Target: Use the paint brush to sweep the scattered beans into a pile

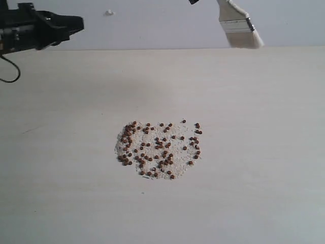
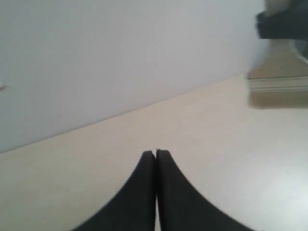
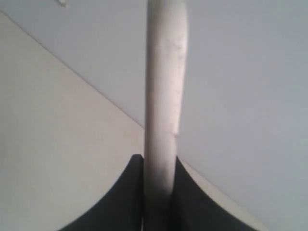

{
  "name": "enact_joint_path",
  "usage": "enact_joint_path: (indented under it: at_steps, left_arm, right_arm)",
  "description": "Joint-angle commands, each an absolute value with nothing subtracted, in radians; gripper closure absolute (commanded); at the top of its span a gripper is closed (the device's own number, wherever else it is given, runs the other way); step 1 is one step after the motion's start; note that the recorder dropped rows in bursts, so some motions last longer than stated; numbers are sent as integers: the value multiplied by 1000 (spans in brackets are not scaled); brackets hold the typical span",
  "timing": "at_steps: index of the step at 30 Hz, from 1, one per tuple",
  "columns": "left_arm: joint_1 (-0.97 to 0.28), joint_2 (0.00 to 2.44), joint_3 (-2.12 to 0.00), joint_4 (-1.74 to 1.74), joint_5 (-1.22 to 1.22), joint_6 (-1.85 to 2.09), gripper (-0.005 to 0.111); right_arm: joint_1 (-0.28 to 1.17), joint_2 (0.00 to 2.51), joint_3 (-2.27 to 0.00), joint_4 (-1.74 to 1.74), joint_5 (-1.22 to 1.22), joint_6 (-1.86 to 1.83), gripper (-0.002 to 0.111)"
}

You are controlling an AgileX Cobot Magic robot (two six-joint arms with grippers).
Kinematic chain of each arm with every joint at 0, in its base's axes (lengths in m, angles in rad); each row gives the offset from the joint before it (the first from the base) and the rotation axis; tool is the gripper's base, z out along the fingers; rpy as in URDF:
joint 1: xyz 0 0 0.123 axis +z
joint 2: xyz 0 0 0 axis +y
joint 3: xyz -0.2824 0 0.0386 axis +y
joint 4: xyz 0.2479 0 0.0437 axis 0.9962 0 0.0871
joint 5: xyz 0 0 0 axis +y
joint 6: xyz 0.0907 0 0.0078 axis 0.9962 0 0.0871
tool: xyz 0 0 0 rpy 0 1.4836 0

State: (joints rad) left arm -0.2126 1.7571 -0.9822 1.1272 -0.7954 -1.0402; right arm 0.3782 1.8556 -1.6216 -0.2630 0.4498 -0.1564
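The beans (image 1: 159, 149) lie in one round patch near the table's middle, reddish-brown dots mixed with whitish grains. The paint brush (image 1: 238, 25) hangs high at the back right, bristles pointing down and right, well above and behind the beans. In the right wrist view the brush (image 3: 164, 96) shows edge-on, with my right gripper (image 3: 159, 161) shut on it; that gripper is cut off at the top of the exterior view. My left gripper (image 1: 76, 23) hovers at the back left, and its fingers (image 2: 156, 154) are pressed together, holding nothing.
The pale table (image 1: 254, 178) ends at a grey back wall (image 1: 152, 25). A small white mark (image 1: 108, 12) sits on the wall. A black cable (image 1: 10, 71) hangs under the left arm.
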Motion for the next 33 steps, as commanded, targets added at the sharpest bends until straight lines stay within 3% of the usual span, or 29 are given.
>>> enact_joint_path:
  at_steps: [1, 7, 13, 24, 33]
  left_arm:
    - [-212, 1482, -676, 755, -670, -751, 107]
    - [-212, 1121, -327, 282, -669, -354, 107]
    - [-212, 871, -173, 228, -643, -298, 107]
    - [-209, 544, -8, 129, -495, -277, 107]
    - [-209, 326, 0, 36, -315, -204, 107]
  right_arm:
    - [418, 1784, -1621, -655, 648, 267, 108]
    - [418, 1676, -1546, -608, 681, 321, 108]
    - [418, 1551, -1381, -639, 631, 391, 108]
    - [471, 1296, -1105, -690, 541, 414, 108]
    - [551, 1173, -987, -852, 472, 575, 108]
